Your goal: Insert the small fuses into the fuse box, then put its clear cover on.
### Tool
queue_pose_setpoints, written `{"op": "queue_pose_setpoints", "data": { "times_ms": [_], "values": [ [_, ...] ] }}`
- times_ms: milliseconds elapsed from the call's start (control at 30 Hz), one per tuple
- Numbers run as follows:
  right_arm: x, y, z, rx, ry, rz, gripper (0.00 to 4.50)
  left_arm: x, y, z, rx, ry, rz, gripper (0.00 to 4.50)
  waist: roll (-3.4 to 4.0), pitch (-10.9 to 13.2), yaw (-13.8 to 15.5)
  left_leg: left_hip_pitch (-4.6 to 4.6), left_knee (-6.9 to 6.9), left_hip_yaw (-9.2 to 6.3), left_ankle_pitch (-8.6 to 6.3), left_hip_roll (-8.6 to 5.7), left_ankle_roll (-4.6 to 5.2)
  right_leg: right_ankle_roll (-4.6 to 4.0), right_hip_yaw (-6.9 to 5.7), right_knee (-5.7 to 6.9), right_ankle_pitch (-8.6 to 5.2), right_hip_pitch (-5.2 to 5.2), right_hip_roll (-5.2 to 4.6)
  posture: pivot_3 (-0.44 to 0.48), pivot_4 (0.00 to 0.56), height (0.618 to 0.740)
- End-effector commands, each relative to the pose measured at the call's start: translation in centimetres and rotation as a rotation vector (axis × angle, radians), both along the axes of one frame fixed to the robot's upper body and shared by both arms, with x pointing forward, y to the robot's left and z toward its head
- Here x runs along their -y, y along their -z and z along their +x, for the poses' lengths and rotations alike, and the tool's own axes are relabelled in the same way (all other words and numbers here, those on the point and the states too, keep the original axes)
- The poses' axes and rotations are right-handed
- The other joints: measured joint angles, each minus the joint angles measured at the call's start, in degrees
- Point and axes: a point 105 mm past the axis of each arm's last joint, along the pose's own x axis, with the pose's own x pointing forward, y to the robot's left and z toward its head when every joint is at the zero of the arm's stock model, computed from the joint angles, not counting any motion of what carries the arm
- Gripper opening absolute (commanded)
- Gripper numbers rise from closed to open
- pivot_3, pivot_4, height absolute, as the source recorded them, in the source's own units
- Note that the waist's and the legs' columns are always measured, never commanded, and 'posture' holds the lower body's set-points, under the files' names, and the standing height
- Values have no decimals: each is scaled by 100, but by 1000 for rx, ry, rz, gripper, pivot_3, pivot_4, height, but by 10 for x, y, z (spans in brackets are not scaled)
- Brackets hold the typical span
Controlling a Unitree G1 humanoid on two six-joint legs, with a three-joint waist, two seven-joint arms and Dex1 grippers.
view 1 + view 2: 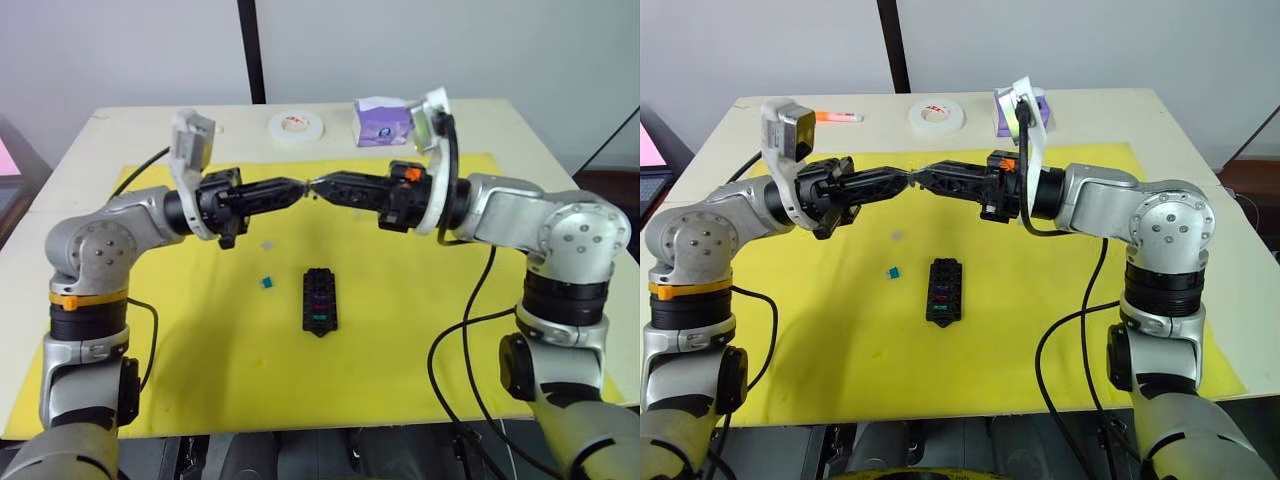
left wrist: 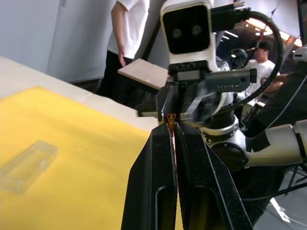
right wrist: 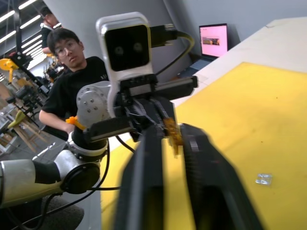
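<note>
Left gripper (image 2: 173,125) pinches amber fuse (image 2: 171,120) (right gripper (image 3: 170,132) touching).

A yellow mat (image 1: 400,330) is lying flat on the pale table (image 1: 90,150). A white tape roll (image 1: 296,126) is resting beyond the mat's far edge. A purple-and-white pack (image 1: 382,121) is sitting just right of the roll. A person in black (image 3: 67,91) is sitting off to the left.
</note>
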Motion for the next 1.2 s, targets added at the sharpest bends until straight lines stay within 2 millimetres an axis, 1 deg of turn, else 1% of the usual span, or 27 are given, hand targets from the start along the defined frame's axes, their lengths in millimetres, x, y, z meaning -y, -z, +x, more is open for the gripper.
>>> {"op": "queue_pose_setpoints", "data": {
  "times_ms": [33,233,333,400,433,567,600,633,667,733,767,833,867,900,1033,1200],
  "values": [
    [-2,-10,-7,43,-32,24,33,1,-8,-3,44,3,-7,0,0,0,0,0,0,0,0,0,0,0,0,0,0,0,0,0,150,740],
    [-2,-10,-9,43,-39,25,33,-1,-7,-2,40,-10,4,0,0,0,-1,0,0,0,0,0,0,0,0,0,0,-1,0,0,150,740],
    [-2,-11,-8,44,-38,25,0,-3,-4,0,30,-19,29,718,0,0,-2,0,0,0,0,0,0,0,0,0,0,-1,0,0,150,740],
    [-2,-11,-8,49,-38,23,0,-5,-4,1,31,-20,35,1419,0,0,-3,0,0,0,0,0,0,0,0,0,0,-1,1,0,150,740],
    [-2,-11,-8,51,-39,23,0,-7,-5,1,32,-23,38,1659,0,0,-3,0,0,0,0,0,0,0,0,0,0,-1,0,0,150,740],
    [-1,-11,-6,77,-31,2,0,-18,-5,0,55,-60,84,3134,1,1,-2,-2,-1,0,0,0,0,0,0,0,0,-4,0,0,150,740],
    [0,-10,-6,95,-25,-16,0,-21,-3,0,65,-79,102,3565,1,1,-2,-2,-1,0,0,0,0,0,0,0,-1,-4,0,0,150,740],
    [1,-9,-5,118,-19,-38,0,-24,0,-1,72,-93,125,3892,1,1,-4,-2,-2,1,0,0,0,-1,0,-1,-1,-4,0,0,150,740],
    [1,-4,-4,162,-9,-97,0,-29,8,-6,79,-99,188,4229,2,2,-11,-2,-2,1,0,0,0,-1,0,-1,-1,-4,0,0,150,740],
    [3,6,-3,246,-4,-202,0,-35,21,-13,93,-106,282,4229,2,2,-20,-3,-7,4,0,0,0,-1,4,-2,-1,-11,-1,0,150,740],
    [3,14,-2,300,-8,-267,0,-38,31,-17,124,-109,367,4229,2,2,-13,-6,-12,6,0,0,0,-1,4,-2,-2,-17,-1,0,150,740],
    [4,30,-4,391,-41,-376,0,-43,49,-28,164,-74,502,4229,2,2,-6,-8,-17,6,0,0,0,-2,4,-5,-4,-23,-1,0,150,740],
    [5,36,-5,415,-61,-406,0,-46,55,-33,175,-54,544,4229,2,2,-4,-8,-20,7,0,0,-1,-3,4,-8,-5,-25,-2,0,150,740],
    [5,39,-5,426,-73,-417,0,-47,57,-36,180,-42,561,4229,2,2,-3,-9,-22,10,0,0,-1,-3,4,-10,-5,-27,-4,0,150,740],
    [5,62,-5,456,-116,-465,0,-57,66,-47,196,-12,643,4229,-2,6,1,-16,-13,15,0,0,-1,-6,4,-11,-3,-32,-11,0,150,740],
    [0,79,-9,468,-154,-491,0,-60,76,-50,213,-8,691,4229,-2,6,3,-16,-10,20,0,0,-1,-6,6,-10,-2,-32,-13,0,150,740]
  ]
}}
